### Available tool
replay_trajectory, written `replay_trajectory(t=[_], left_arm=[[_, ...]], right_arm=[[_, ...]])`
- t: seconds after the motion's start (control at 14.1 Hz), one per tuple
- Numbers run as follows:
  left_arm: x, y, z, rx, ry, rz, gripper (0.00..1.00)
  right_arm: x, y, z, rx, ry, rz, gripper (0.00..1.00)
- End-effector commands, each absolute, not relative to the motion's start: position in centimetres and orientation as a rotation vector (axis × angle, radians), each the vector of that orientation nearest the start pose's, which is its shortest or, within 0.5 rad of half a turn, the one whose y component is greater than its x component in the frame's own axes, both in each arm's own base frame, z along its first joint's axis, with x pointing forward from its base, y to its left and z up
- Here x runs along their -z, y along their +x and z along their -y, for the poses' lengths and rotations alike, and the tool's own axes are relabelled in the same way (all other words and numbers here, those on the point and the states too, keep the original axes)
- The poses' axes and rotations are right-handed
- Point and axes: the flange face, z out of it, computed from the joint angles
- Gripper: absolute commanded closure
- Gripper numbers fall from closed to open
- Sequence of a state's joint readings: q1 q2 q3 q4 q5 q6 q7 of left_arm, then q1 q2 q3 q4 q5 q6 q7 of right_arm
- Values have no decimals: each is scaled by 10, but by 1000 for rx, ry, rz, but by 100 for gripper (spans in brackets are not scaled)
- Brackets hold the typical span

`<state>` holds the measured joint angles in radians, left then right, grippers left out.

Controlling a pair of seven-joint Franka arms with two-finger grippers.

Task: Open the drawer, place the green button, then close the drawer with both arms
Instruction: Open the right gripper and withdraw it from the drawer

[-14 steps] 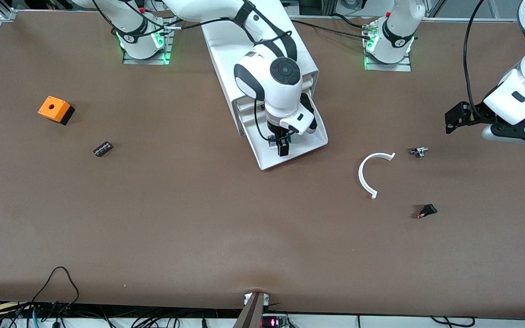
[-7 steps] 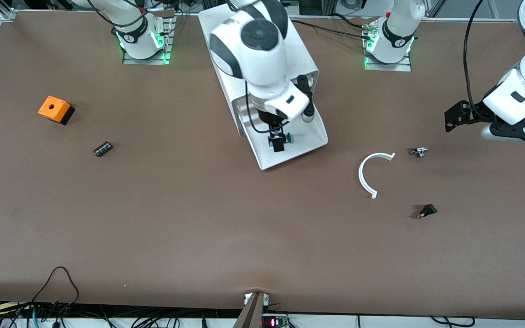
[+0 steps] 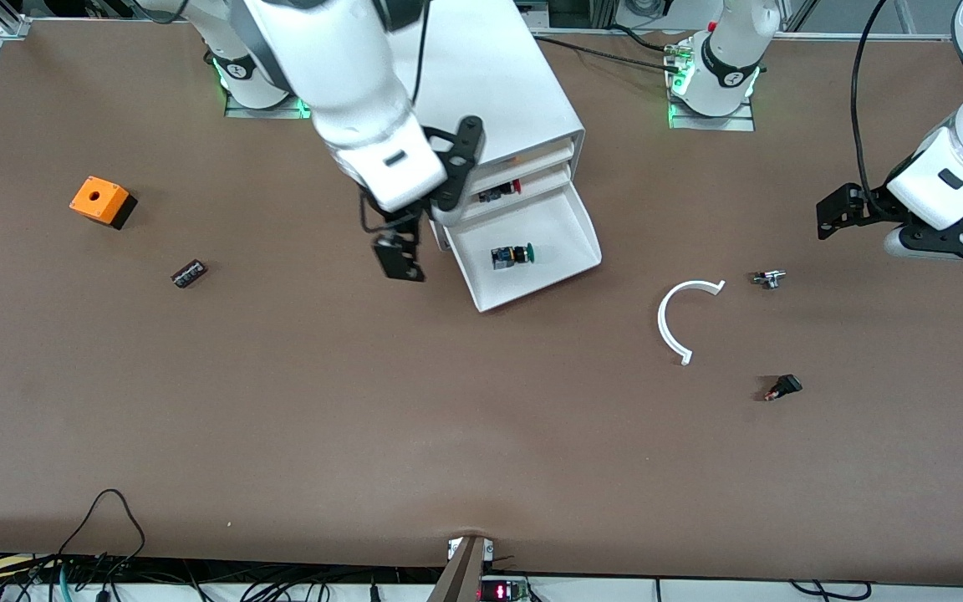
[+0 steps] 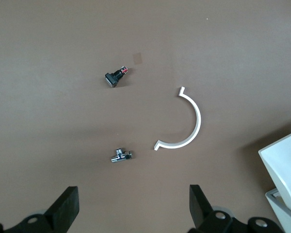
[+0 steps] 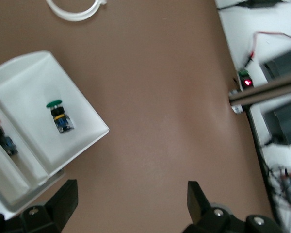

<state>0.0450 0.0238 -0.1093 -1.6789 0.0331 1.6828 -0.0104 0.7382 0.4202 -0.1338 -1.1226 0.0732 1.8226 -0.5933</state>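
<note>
The orange cube [image 3: 100,201] with a hole in its top sat on the bench [image 3: 281,401] toward the right arm's end, with a small dark block [image 3: 189,273] nearer the front camera than it.

The right tool [image 3: 399,256] hung over bare bench just beside the cabinet [image 3: 490,75], on the side toward the right arm's end. Its fingers [image 5: 63,201] stood apart and held nothing.

The cabinet's bottom drawer [image 3: 569,230] was pulled out toward the front camera. The button [image 3: 512,254] lay on its side on the drawer floor, green cap pointing toward the left arm's end, touching neither wall. The right wrist view showed it the same way [image 5: 59,116], alone in the drawer [image 5: 24,82]. The drawer above was partly out, with a red-capped part [image 3: 498,191] lying in it.

Toward the left arm's end lay a white half-ring [image 3: 678,318], open toward that end of the bench. A small metal fitting [image 3: 768,278] lay near it, and a black-red switch [image 3: 782,387] lay nearer the front camera than the fitting. All three were apart from one another.

The left arm waited, its tool [image 3: 833,216] up over bare bench at its own end. The left wrist view showed the fingers [image 4: 63,208] spread wide and empty, with the half-ring [image 4: 186,121], fitting [image 4: 121,155] and switch [image 4: 115,76] on the bench below.
</note>
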Motion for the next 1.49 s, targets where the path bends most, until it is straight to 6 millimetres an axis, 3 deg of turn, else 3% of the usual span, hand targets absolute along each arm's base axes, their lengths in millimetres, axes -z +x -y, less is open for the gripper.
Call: replay_trajectory(t=[0.0, 0.14, 0.35, 0.5, 0.71, 0.85, 0.99, 1.13, 1.28, 1.42], left_arm=[[-563, 569, 42, -67, -3156, 60, 0], [-536, 582, 49, -120, -3218, 129, 0], [-486, 610, 58, -143, -3288, 185, 0], [-459, 622, 78, -137, -3290, 219, 0], [-408, 625, 128, -262, -3239, 376, 0], [-378, 624, 157, -310, -3204, 479, 0], [-340, 621, 179, -399, -3147, 577, 0], [-309, 613, 214, -426, -3108, 566, 0], [-280, 608, 253, -355, -3101, 647, 0], [-258, 601, 275, -334, -3099, 667, 0]], right_arm=[[-636, 555, -388, 436, -2736, 1308, 0], [-637, 572, -337, 385, -2838, 1046, 0], [-611, 600, -258, 232, -2971, 684, 0], [-592, 616, -208, 135, -3007, 463, 0], [-563, 626, -160, 21, -3021, 156, 0], [-560, 631, -121, 14, -3025, 82, 0], [-573, 628, -76, 40, -3019, 3, 0], [-587, 618, -32, 57, -3014, -51, 0], [-600, 605, 3, 83, -3014, 127, 0], [-609, 593, 27, 92, -3024, 327, 0]])
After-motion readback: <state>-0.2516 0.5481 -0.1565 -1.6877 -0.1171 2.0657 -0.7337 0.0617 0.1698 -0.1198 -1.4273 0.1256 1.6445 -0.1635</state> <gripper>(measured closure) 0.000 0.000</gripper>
